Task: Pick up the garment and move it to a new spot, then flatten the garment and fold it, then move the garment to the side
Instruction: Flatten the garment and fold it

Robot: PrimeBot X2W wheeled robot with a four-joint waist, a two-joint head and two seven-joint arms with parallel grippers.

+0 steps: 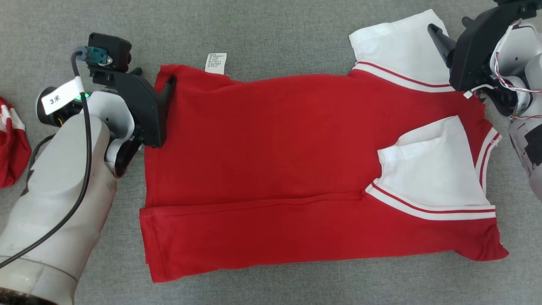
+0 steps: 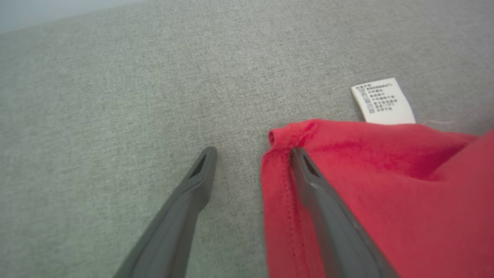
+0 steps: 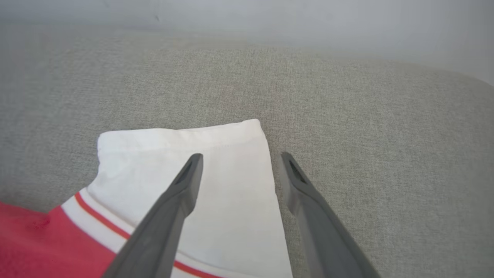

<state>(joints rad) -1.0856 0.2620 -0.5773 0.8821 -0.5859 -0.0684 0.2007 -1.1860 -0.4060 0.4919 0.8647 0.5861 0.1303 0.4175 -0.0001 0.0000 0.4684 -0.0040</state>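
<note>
The left gripper (image 2: 252,152) stands open and grips nothing: one finger lies over the corner hem of the red shirt (image 1: 271,148), the other over the bare grey surface (image 1: 271,34). The right gripper (image 3: 241,155) is likewise open, with one finger above the white sleeve (image 3: 146,162) and the other above the surface just beside the sleeve edge. The shirt lies spread mid-surface, with its near edge folded up in a strip and its second sleeve (image 1: 432,165) folded onto the red body. A care label (image 1: 216,62) projects from the far edge. Another red garment (image 1: 10,140) lies at the left margin, well apart.
</note>
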